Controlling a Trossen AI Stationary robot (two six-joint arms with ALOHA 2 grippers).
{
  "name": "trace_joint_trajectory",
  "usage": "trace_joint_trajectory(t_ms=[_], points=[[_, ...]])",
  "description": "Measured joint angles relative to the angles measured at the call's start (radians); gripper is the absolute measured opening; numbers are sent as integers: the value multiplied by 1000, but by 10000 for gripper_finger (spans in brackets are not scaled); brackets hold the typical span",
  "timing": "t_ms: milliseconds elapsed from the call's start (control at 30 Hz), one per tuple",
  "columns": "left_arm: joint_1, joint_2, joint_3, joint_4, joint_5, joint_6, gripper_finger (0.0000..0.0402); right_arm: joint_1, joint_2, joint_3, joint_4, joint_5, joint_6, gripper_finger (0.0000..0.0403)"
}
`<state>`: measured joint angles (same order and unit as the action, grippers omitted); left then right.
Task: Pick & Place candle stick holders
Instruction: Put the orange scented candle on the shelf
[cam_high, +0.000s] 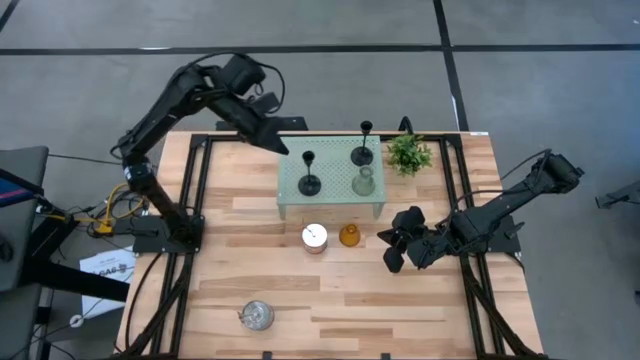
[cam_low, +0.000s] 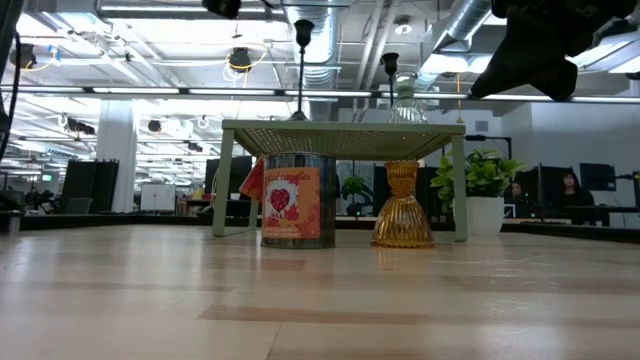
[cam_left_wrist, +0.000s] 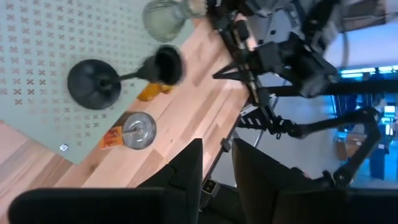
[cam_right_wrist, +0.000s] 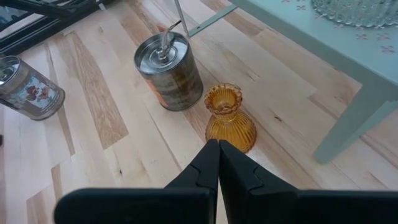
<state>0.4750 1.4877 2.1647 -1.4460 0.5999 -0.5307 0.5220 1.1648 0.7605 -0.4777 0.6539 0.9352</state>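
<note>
My right gripper (cam_high: 400, 243) hangs above the pale wood table (cam_high: 330, 300), at about four o'clock from the pale green perforated stand (cam_high: 331, 180). Its fingers are pressed together and hold nothing. Just beyond their tips in my right wrist view stands the amber glass holder (cam_right_wrist: 229, 118), upright on the planks, with a silvery cup (cam_right_wrist: 169, 70) close beside it and the second silvery cup (cam_right_wrist: 28, 87) well apart from both.

From above, that near cup (cam_high: 314, 237) and the amber holder (cam_high: 349, 236) sit side by side at the stand's six o'clock edge. The far cup (cam_high: 256, 316) rests alone toward seven o'clock, near the table's front.

On the stand's top are two black stemmed holders, one (cam_high: 310, 180) toward its nine o'clock side, the other (cam_high: 363, 150) toward one o'clock. The clear glass holder (cam_high: 364, 183) is at three o'clock. A small green potted plant (cam_high: 408, 153) stands on the table just off the stand's two o'clock corner.

My left gripper (cam_high: 276, 142) hovers over the stand's eleven o'clock corner. Its fingers are slightly parted and empty.

The table stands on grey concrete floor (cam_high: 540, 90). The level view looks across its planks into an open hall with white ceiling ducts (cam_low: 470, 25) and a person (cam_low: 572, 187) seated far back.
</note>
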Motion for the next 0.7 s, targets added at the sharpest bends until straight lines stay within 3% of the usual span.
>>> trace_joint_trajectory(t_ms=[300, 700], points=[[-133, -120, 0, 75, -36, 126, 87, 0, 0, 0, 21, -12, 0, 1], [-499, -130, 0, 149, -390, 273, 50, 0, 0, 0, 127, -82, -2, 1]])
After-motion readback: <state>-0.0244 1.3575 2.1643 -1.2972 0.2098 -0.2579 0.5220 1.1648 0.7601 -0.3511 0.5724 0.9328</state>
